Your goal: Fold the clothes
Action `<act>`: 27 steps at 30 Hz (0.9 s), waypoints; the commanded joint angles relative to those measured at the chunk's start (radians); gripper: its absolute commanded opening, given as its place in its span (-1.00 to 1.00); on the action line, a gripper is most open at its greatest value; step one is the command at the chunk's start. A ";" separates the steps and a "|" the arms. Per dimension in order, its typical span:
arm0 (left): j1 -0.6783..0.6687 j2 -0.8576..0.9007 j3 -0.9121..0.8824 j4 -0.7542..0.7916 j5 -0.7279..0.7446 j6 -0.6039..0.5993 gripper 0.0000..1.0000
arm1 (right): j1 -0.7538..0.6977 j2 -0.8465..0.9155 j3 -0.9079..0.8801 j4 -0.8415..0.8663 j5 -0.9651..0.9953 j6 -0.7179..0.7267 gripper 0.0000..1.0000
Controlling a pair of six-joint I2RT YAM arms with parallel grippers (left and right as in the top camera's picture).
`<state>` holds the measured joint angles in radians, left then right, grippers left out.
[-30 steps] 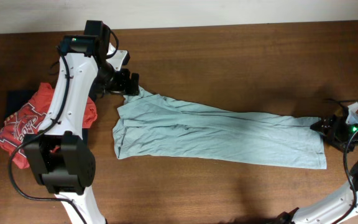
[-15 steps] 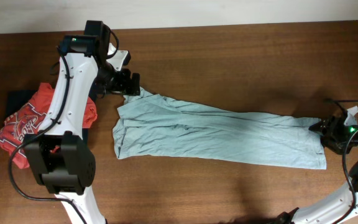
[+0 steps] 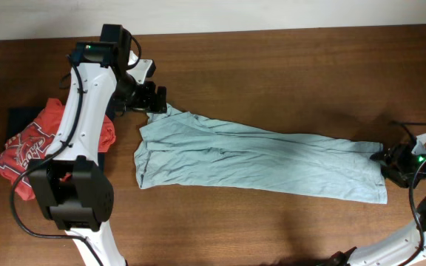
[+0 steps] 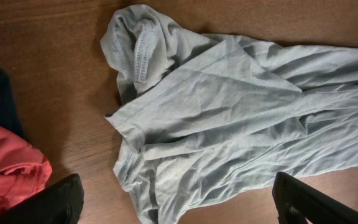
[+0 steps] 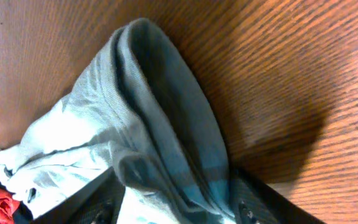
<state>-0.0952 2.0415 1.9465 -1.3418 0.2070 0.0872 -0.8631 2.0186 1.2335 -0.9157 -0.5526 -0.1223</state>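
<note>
Pale grey-teal T-shirt [image 3: 257,159] lies stretched across mid-frame in overhead view, running upper left to lower right on brown table [image 3: 287,66]. L gripper [image 3: 154,100] sits at its upper-left corner, jaws wide apart, nothing held; wrist view shows fingers [image 4: 55,202] in both bottom corners w/ cloth beneath. R gripper [image 3: 392,157] is at the shirt's right end, jaws half-narrowed either side of a folded edge; can't tell if it pinches. At left edge, red printed shirt [image 3: 35,144] lies atop navy garment [image 3: 22,117].
</note>
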 commanded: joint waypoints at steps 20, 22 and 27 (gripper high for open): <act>-0.002 0.006 -0.002 -0.001 0.018 0.025 0.93 | -0.119 0.122 -0.083 -0.018 0.309 0.031 0.60; -0.002 0.006 -0.002 -0.001 0.018 0.036 0.93 | -0.118 0.122 -0.094 -0.008 0.284 0.018 0.58; -0.002 0.006 -0.002 0.000 0.018 0.043 0.93 | -0.097 0.122 -0.148 0.044 0.155 -0.055 0.54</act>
<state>-0.0952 2.0415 1.9465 -1.3422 0.2104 0.1013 -0.9684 1.9957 1.2049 -0.9478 -0.5537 -0.0849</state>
